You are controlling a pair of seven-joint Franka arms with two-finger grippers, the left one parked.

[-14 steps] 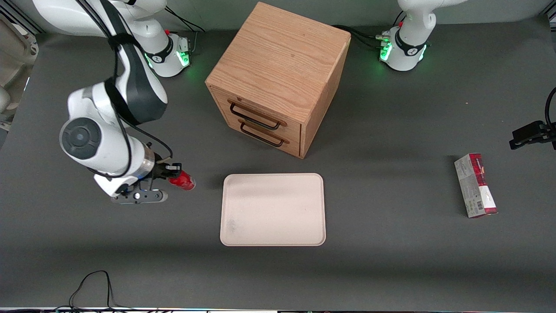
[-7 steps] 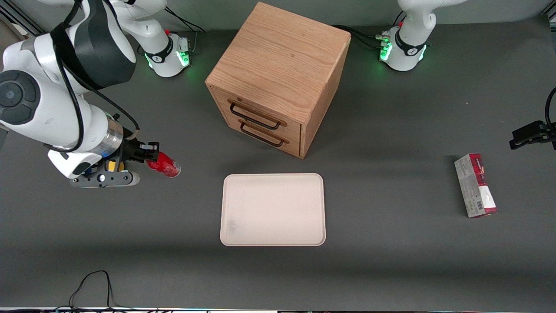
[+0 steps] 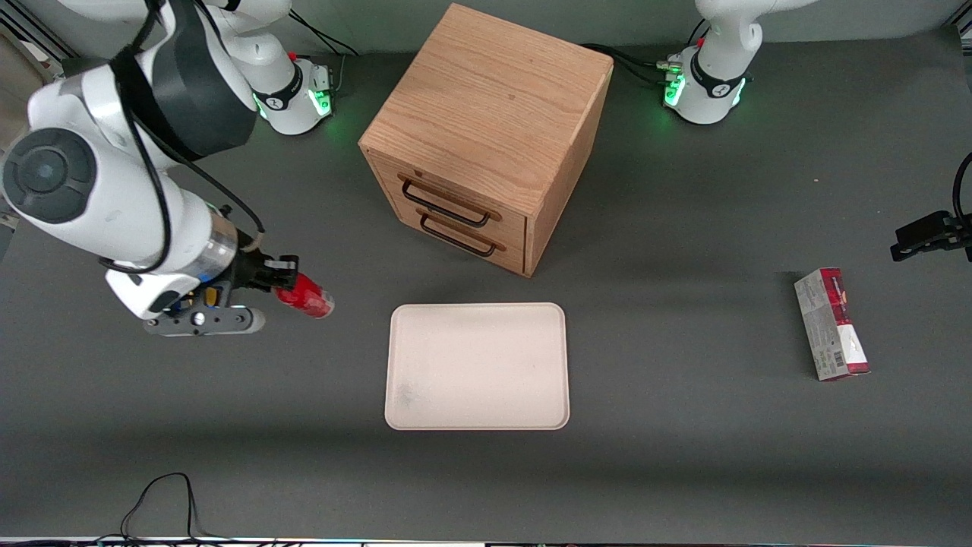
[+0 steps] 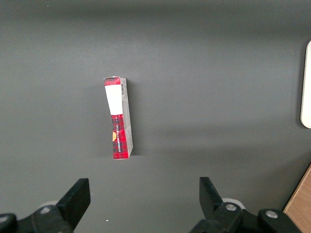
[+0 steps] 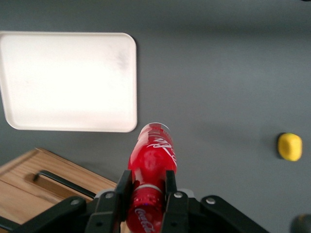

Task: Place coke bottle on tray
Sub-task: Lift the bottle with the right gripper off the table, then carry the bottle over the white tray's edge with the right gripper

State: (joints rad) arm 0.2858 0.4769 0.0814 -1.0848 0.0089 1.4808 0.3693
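My right gripper (image 3: 282, 282) is shut on the coke bottle (image 3: 305, 296), a small bright red bottle held upright above the table. It hangs beside the tray, toward the working arm's end of the table, with its free end pointing down. The cream-beige tray (image 3: 477, 366) lies flat with nothing on it, in front of the drawer box. In the right wrist view the black fingers (image 5: 123, 187) clamp the bottle (image 5: 153, 155) near its cap end, and the tray (image 5: 68, 80) lies apart from the bottle.
A wooden drawer box (image 3: 486, 137) with two black handles stands farther from the front camera than the tray. A red and white carton (image 3: 831, 323) lies toward the parked arm's end. A yellow lump (image 5: 289, 146) shows in the right wrist view.
The gripper rose with the bottle, shifting only a little sideways. The tray and carton have not moved.
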